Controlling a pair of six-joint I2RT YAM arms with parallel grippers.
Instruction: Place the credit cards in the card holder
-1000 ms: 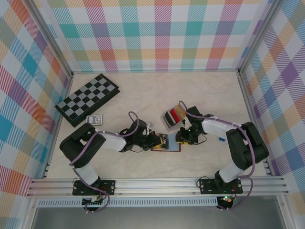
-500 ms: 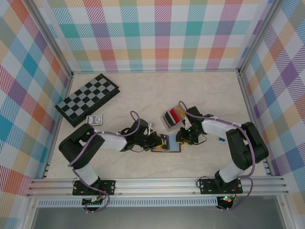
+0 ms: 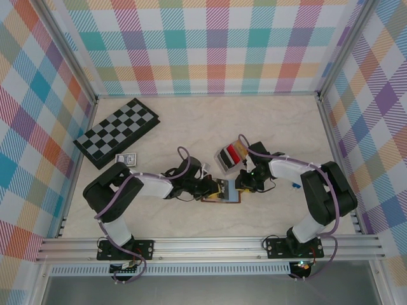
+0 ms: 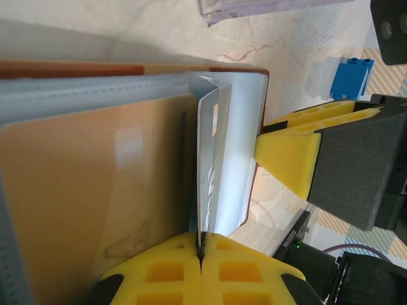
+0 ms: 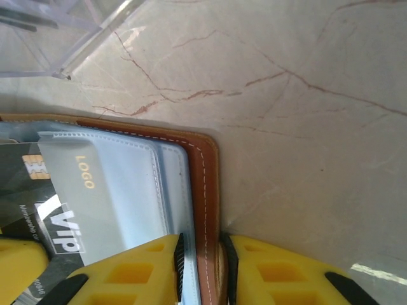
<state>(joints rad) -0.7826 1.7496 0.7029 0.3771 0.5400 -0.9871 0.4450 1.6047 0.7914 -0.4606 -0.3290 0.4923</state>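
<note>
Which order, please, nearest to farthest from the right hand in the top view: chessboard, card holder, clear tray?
1. Card holder: gripped by the right hand, on its left side.
2. Clear tray: just behind the hand.
3. Chessboard: far off at the left rear.

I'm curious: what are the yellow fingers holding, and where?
A card and the card holder: left gripper pinches the black-and-grey card's edge, right gripper the leather cover edge.

Off-task clutter on my beige marble-look tabletop (image 3: 191, 121).
Folded black-and-grey chequered game board (image 3: 116, 132) far left, angled; small blue-patterned card pack (image 3: 126, 159) just beside its near edge; clear plastic rectangular tray (image 4: 267, 7) mid-table; small blue plastic block (image 3: 296, 185) on my right.
</note>
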